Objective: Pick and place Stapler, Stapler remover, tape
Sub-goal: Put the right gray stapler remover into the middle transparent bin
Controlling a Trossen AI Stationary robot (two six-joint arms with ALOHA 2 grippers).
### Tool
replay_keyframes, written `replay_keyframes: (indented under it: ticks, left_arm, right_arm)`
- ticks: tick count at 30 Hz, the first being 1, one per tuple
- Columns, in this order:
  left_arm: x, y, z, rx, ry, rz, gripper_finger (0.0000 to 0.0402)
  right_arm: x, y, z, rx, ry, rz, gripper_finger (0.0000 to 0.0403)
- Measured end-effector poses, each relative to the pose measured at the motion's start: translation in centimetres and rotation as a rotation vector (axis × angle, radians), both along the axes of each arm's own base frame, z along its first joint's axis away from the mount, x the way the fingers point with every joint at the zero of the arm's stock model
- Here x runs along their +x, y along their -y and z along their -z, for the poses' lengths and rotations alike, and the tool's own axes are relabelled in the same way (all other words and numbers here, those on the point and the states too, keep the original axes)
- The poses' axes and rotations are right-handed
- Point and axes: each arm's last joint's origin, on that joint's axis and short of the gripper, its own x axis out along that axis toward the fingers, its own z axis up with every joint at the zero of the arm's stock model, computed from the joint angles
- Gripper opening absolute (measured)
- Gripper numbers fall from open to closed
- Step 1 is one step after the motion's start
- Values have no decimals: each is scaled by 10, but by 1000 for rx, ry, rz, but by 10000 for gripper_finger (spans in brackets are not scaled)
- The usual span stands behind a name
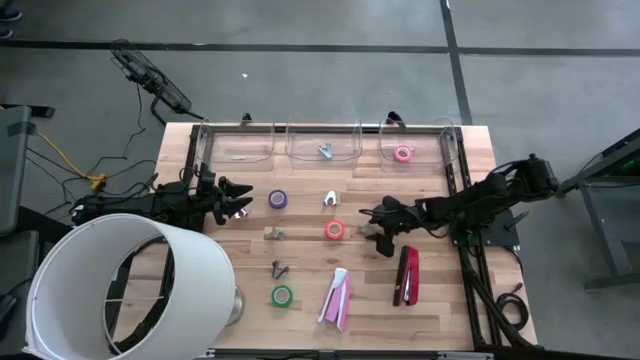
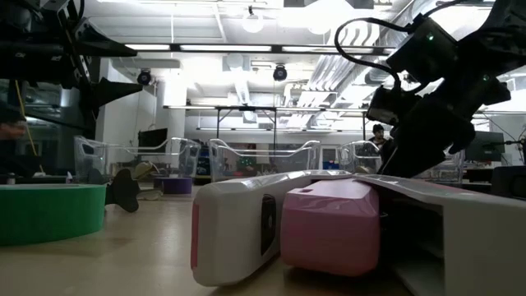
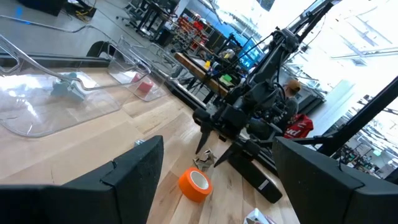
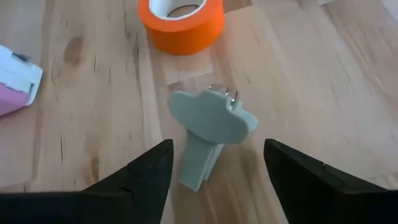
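Right wrist view shows you the right gripper (image 4: 214, 171) open around the grey staple remover (image 4: 208, 130), not gripping.

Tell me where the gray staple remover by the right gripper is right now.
In the high view the gray staple remover lies on the table right of center, just right of the red-orange tape roll. The right gripper hangs over it, fingers open either side.

No text, label, brand, number or sign can be read in any view, neither on the table's things nor in the room behind.
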Motion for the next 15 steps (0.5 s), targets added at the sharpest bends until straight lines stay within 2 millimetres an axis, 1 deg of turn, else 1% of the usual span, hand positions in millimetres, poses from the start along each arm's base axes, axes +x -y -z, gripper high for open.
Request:
replay_keyframes:
  ticks: [15]
  left_arm:
    - [0,0,0,0,0,0,296]
  right_arm:
    - [-1,0,0,-5,-8,0,100]
